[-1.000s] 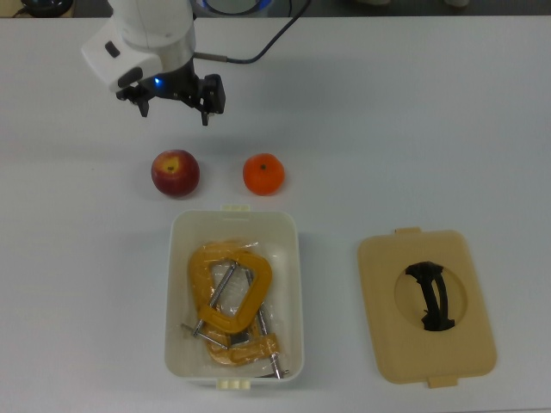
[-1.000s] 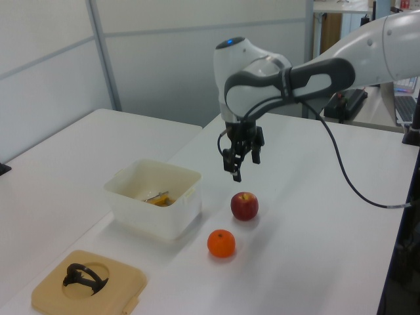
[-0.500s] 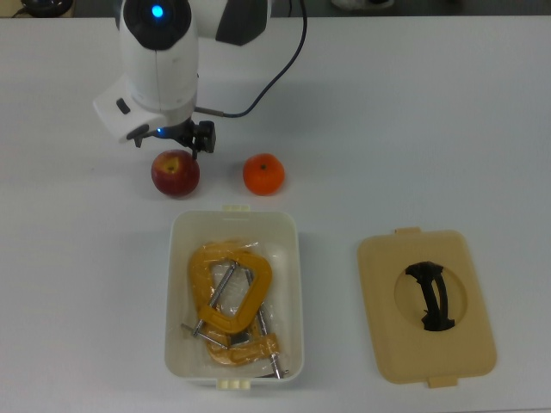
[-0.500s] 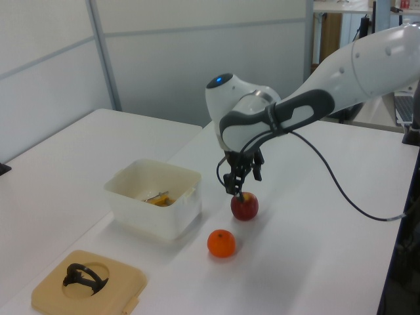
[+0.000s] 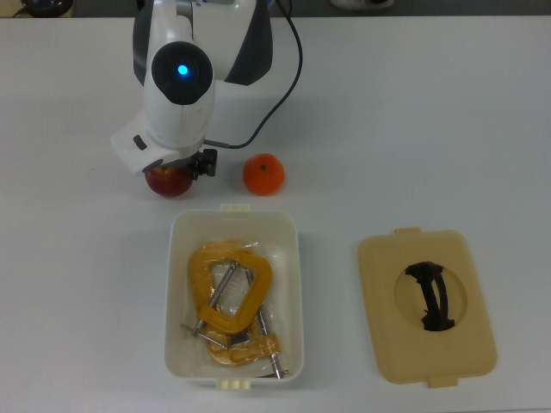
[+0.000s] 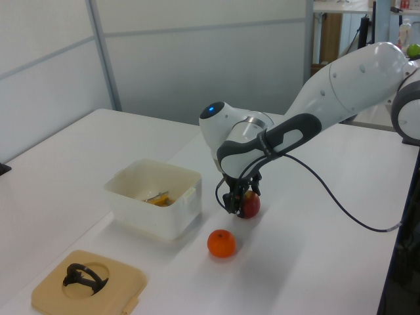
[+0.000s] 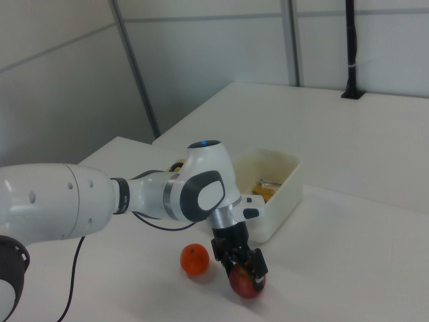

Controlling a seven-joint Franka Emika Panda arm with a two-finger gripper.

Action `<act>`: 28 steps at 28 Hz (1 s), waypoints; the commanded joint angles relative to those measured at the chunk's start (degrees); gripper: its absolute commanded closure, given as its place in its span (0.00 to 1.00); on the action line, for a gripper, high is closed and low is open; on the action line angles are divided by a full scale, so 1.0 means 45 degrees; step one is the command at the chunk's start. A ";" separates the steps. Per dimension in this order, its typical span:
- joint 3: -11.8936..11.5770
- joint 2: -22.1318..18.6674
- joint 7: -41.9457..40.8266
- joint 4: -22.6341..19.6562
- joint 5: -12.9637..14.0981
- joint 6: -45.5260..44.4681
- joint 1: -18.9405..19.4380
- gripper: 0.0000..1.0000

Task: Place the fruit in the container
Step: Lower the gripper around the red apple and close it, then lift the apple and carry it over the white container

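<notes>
**Gripper down on the apple**

I see the gripper [image 6: 239,201] lowered over the apple [image 7: 245,283], fingers either side of it; whether they grip it I cannot tell; the orange [image 5: 263,174] sits beside it on the table [image 5: 413,120], near the white container [image 5: 233,225] holding yellow clamps [image 5: 228,292].

White tabletop [image 5: 430,112], plain surface. Flat tan lid [image 5: 426,305] lying at lower right of the top view, black handle [image 5: 432,295] set in its round recess. Yellow-orange metal clamps [image 5: 229,301] piled together, lower centre of the top view.
</notes>
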 commanded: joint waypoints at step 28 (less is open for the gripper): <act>0.0387 -0.0265 0.3718 0.2280 -0.0395 0.6074 0.0492 0.57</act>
